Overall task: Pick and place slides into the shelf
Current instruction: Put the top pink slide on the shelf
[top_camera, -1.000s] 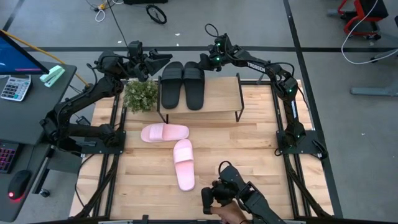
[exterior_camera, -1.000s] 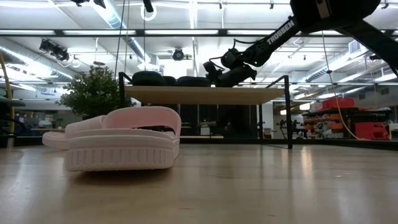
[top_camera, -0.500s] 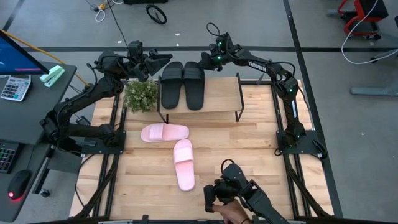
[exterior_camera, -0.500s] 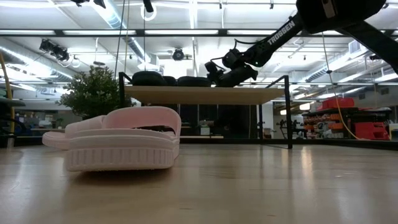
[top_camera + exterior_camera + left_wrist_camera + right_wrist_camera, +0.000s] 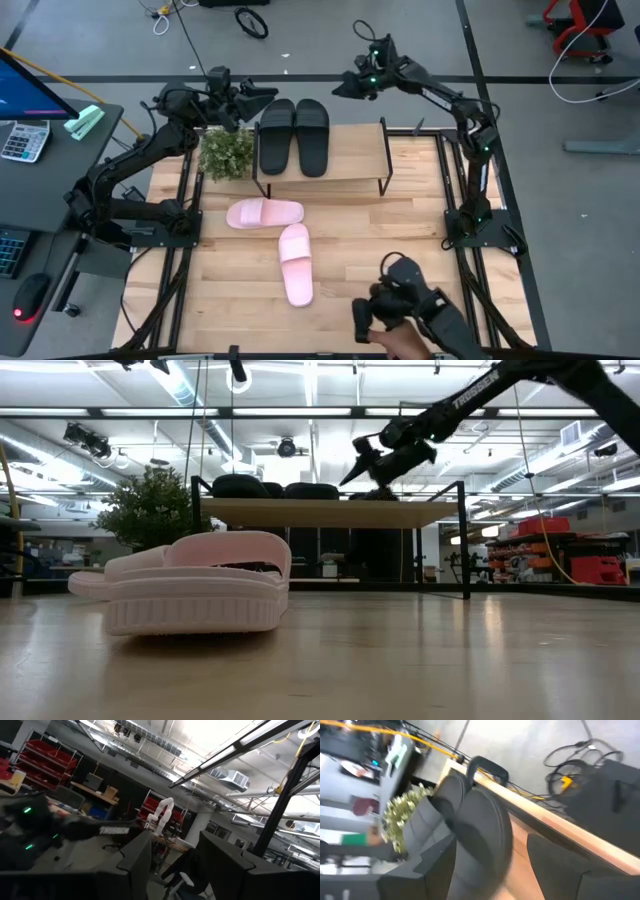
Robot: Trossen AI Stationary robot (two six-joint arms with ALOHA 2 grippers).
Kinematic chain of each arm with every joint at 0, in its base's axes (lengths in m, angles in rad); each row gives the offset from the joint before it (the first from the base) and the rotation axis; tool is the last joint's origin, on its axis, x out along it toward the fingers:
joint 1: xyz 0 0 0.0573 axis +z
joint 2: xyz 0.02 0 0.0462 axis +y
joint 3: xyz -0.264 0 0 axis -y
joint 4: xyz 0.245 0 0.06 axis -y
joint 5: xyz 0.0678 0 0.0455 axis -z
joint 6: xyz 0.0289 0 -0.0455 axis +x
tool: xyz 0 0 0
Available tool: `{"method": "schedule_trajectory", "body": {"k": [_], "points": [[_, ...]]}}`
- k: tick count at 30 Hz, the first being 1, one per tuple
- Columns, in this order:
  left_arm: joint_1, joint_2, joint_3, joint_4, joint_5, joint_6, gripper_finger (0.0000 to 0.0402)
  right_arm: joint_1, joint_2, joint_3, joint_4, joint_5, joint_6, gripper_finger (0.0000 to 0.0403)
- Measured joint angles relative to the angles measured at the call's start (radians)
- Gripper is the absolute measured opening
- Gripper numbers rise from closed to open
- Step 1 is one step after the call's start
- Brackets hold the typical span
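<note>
Two black slides (image 5: 277, 135) (image 5: 312, 134) lie side by side, soles down, on the shelf's (image 5: 350, 165) light top board; they also show in the low view (image 5: 275, 487). Two pink slides (image 5: 264, 213) (image 5: 295, 263) rest on the slatted table in front of the shelf. My right gripper (image 5: 342, 87) (image 5: 352, 473) hangs open above and beyond the shelf's far edge, clear of the black slide (image 5: 482, 837) that it looks down on. Beyond the shelf's far left corner, my raised left gripper (image 5: 256, 97) (image 5: 175, 852) is open and holds nothing.
A small potted plant (image 5: 225, 152) stands at the shelf's left end. At the table's near edge a person's hand (image 5: 395, 345) holds a dark device (image 5: 400, 308). A desk with a calculator (image 5: 24, 140) stands off the table's left side.
My right gripper has drawn away from the far end of the right black slide, rising and going toward the table's far right, and has stayed open. Both black slides stay on the shelf. The hand-held dark device at the near edge has shifted to the right.
</note>
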Motion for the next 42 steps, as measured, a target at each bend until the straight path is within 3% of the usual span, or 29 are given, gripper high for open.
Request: {"method": "schedule_trajectory", "body": {"k": [6,12,25,35,42], "points": [[0.000,0.000,0.000,-0.048,-0.016,0.008,0.0177,-0.009,-0.137,0.000,-0.206,0.097,-0.204,0.0249],[0.000,0.000,0.000,-0.101,-0.018,0.068,0.0175,-0.008,-0.305,-0.068,-0.254,0.123,-0.260,0.0245],[-0.002,0.000,0.000,-0.186,-0.019,0.106,0.0172,0.045,-0.808,-0.506,-0.246,0.060,-0.250,0.0237],[-0.079,0.000,0.000,-0.294,-0.098,0.273,0.0159,0.258,-1.104,-0.760,-0.195,0.033,-0.163,0.0215],[-0.148,-0.002,0.000,-0.321,-0.100,0.329,0.0122,0.479,-1.132,-0.785,-0.155,0.201,-0.146,0.0168]]}}
